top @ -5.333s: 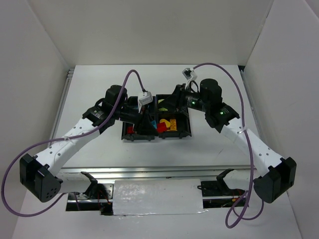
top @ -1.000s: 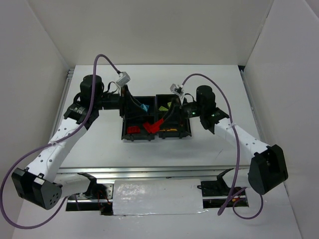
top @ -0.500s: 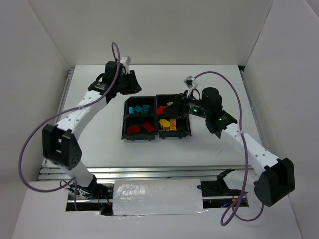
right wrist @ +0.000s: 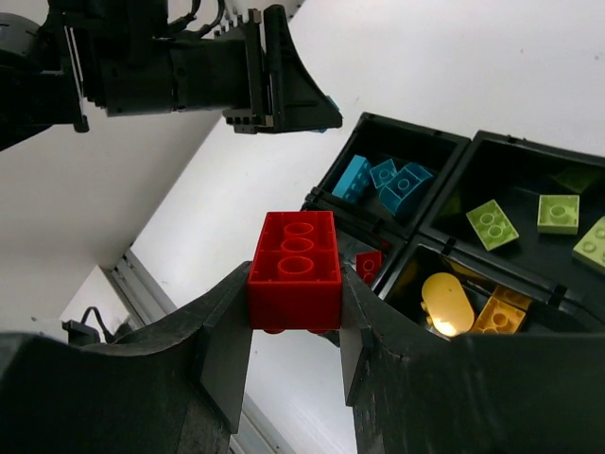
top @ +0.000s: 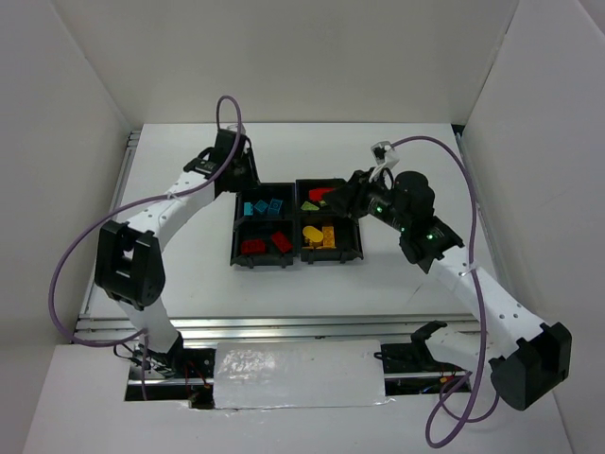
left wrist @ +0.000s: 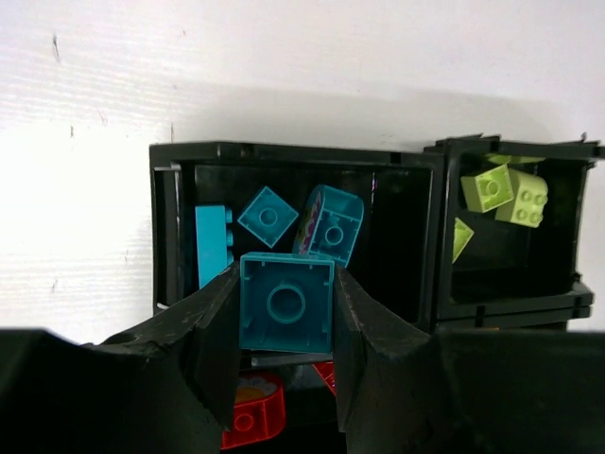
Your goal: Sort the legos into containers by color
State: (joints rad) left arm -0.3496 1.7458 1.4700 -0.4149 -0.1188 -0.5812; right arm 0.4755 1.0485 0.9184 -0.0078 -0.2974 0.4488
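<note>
The right gripper [right wrist: 294,307] clamps a red brick [right wrist: 294,253], long axis running along its fingers, above the black tray [top: 331,260]; the left gripper [left wrist: 285,326] clenches a square cyan brick [left wrist: 285,301] face-on over the cyan compartment [left wrist: 392,222]; bare white table [top: 284,147] lies open beyond

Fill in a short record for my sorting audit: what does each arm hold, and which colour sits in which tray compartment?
left fingers: shut on a cyan brick
right fingers: shut on a red brick, held off the tray
far left compartment: cyan bricks, three loose
far right compartment: lime green bricks
near left compartment: red bricks
near right compartment: yellow-orange bricks
colours mixed in a compartment: none seen
</note>
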